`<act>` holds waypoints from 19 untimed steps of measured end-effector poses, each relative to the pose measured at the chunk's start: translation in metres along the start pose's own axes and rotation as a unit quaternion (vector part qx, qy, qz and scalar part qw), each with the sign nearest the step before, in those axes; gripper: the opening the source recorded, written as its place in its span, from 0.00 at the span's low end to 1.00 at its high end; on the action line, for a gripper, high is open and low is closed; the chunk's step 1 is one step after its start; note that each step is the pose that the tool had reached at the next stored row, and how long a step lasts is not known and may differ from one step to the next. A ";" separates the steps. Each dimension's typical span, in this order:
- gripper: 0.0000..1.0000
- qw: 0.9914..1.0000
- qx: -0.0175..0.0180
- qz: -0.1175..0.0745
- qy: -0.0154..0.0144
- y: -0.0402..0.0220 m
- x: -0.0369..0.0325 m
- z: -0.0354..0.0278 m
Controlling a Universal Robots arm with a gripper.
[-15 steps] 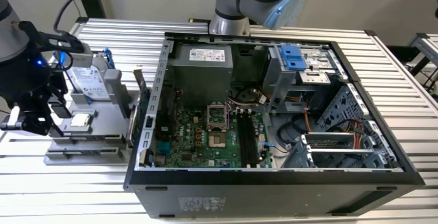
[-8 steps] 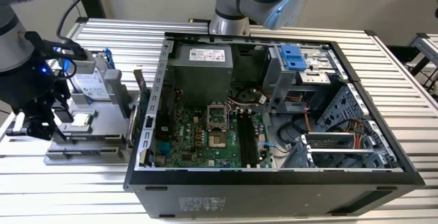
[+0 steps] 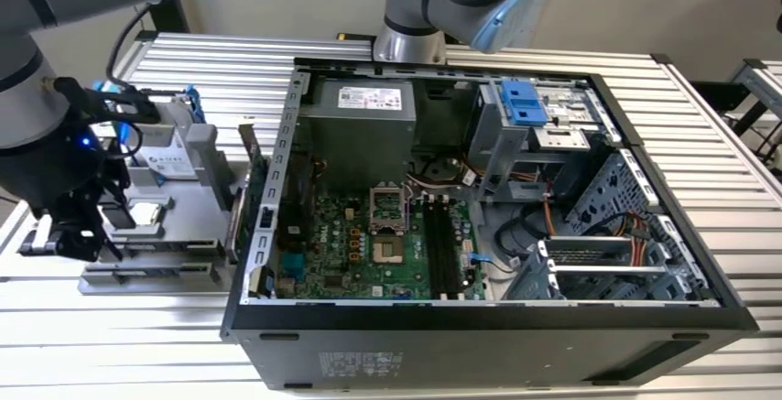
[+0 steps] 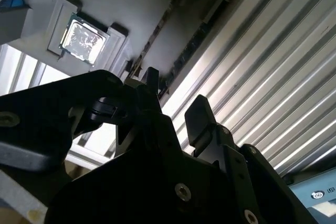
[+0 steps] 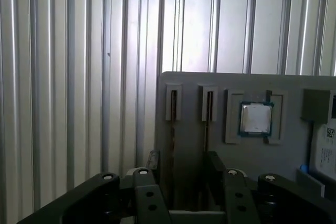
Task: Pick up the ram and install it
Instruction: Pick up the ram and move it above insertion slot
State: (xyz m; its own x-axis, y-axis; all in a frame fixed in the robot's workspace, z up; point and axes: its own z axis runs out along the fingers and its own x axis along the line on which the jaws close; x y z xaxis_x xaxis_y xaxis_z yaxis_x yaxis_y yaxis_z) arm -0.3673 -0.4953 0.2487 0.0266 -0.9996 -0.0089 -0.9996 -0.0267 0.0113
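The ram (image 5: 171, 129) stands on edge in a slot of the grey holder (image 5: 189, 85), seen as a thin brownish line; in the second wrist view the ram (image 4: 160, 24) runs towards one fingertip. My gripper (image 5: 184, 163) hovers open just above the holder, its black fingers (image 5: 215, 166) well apart over the two slots. The ram's line lies close to one finger, and nothing is gripped. In the exterior view my gripper (image 3: 68, 235) hangs at the holder's (image 3: 153, 267) left end, far from the motherboard's black slots (image 3: 440, 244) inside the open computer case (image 3: 489, 313).
A square silver chip (image 5: 255, 118) sits in a recess beside the slots. A silver hard drive with blue rails (image 3: 171, 157) stands at the holder's back. A second arm's base (image 3: 409, 43) is behind the case. Ribbed metal table (image 5: 63, 77) surrounds the holder.
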 end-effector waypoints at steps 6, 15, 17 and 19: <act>1.00 1.000 -0.001 0.000 0.000 -0.0002 0.0019 0.0111; 1.00 1.000 -0.001 0.000 0.000 -0.0002 0.0056 0.0273; 1.00 1.000 -0.001 0.000 0.000 -0.0003 0.0056 0.0310; 1.00 1.000 -0.001 0.000 0.000 -0.0003 0.0057 0.0346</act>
State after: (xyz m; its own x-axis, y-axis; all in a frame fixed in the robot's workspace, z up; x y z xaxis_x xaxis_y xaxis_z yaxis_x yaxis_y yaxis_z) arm -0.3672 -0.5007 0.2141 0.0268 -0.9996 -0.0089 -0.9995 -0.0269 0.0143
